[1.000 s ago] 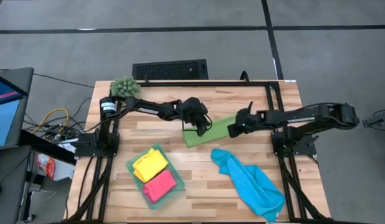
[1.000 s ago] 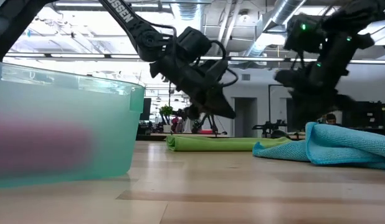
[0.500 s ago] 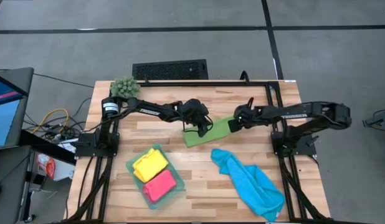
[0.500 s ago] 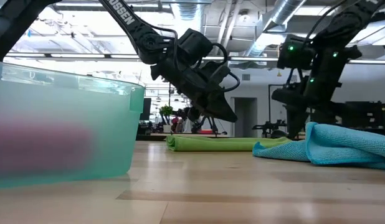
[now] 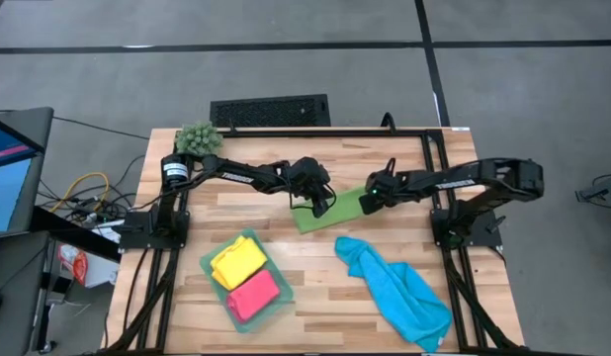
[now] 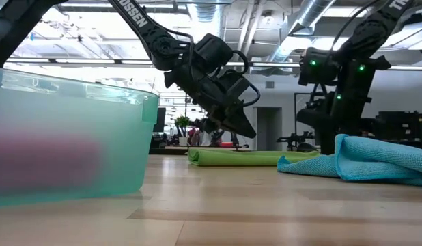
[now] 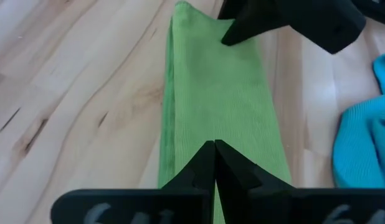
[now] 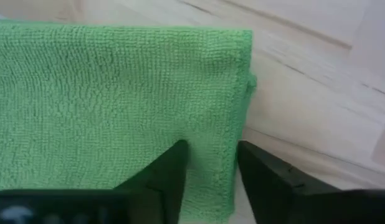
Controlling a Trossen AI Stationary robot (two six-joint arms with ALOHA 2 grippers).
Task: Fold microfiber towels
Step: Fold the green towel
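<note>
A green towel (image 5: pixel 335 208), folded into a long strip, lies flat on the wood in the middle of the table. My left gripper (image 7: pixel 214 146) hovers shut just above the strip's left half (image 6: pixel 250 133), clear of the cloth. My right gripper (image 8: pixel 211 165) points steeply down at the strip's right end (image 5: pixel 368 203), open. One finger (image 8: pixel 174 168) stands over the cloth and the other (image 8: pixel 258 174) beyond its edge. A crumpled blue towel (image 5: pixel 394 287) lies near the right front. Folded yellow (image 5: pixel 236 260) and pink (image 5: pixel 253 294) towels sit in the tray. My right gripper straddles the green towel's short right edge close to its end corner, coming from above. One finger is over the cloth and one over bare wood beside it. Whether the fingertips touch the cloth I cannot tell. The towel lies flat.
The pale teal tray (image 5: pixel 209 259) stands at the front left and fills the low view's left side (image 6: pixel 67 137). A spiky green plant ball (image 5: pixel 198 138) sits at the far left corner. Bare wood lies between the tray and the blue towel.
My right gripper has come down onto the green towel's right end. The towel has shifted slightly to the right.
</note>
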